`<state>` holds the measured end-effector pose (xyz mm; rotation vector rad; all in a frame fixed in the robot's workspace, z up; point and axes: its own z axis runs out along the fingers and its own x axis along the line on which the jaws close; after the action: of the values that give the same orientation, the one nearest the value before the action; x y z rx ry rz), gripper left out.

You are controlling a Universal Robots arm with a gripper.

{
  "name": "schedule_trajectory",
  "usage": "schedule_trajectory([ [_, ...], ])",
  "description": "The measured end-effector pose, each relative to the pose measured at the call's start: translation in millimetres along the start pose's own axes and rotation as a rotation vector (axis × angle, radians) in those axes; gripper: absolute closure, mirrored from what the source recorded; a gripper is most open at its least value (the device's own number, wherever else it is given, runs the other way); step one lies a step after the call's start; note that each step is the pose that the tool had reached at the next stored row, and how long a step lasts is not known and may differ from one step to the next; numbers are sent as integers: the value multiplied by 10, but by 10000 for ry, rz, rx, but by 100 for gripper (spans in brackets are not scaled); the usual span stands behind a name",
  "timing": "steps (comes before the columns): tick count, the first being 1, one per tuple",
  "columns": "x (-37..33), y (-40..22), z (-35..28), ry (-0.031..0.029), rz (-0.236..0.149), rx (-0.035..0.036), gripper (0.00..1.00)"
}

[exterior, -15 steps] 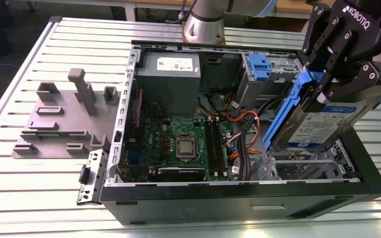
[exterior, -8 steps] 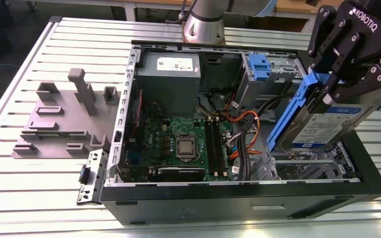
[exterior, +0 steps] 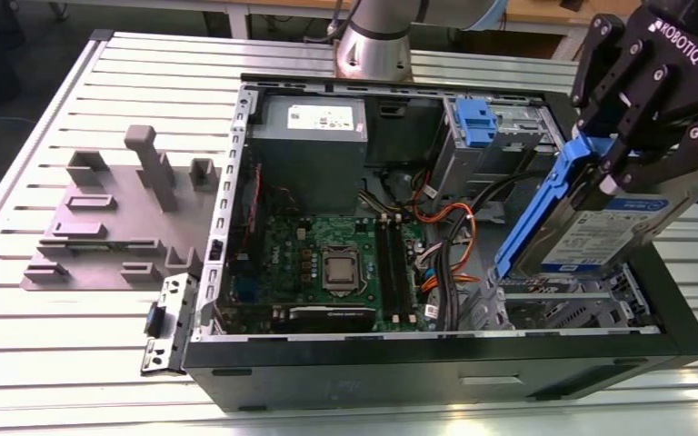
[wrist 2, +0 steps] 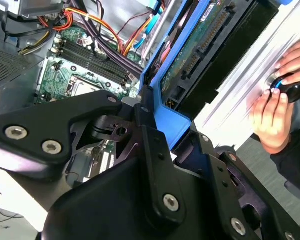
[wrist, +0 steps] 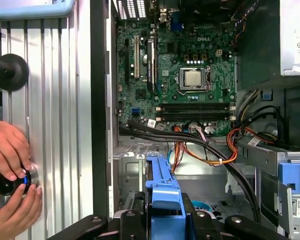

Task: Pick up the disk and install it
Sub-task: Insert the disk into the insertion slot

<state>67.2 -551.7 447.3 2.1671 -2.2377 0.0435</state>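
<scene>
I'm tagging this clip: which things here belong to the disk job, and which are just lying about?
Job: gripper, shut on the disk; open computer case.
Lying about: grey fixture block; blue clip; grey metal box.

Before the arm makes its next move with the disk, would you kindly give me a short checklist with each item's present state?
1. Grasp: pincer shut on the disk by its blue rail: ok.
2. Disk clear of the computer case: held tilted above its open side: ok.
3. Drive cage under the disk free: cannot tell.
4. Orange and black cables out of the path: cannot tell.
5. People clear: a person's hands rest on a knob on the table beside the case: not ok.
</scene>
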Motion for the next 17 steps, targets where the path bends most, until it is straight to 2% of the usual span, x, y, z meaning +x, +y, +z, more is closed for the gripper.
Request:
schedule_trajectory([
  [5, 31, -10, 19, -165, -1, -4, 64],
  [11, 74, -21, 47, -252, 0, -7, 64],
  [17, 85, -32, 70, -265, -1, -8, 64],
])
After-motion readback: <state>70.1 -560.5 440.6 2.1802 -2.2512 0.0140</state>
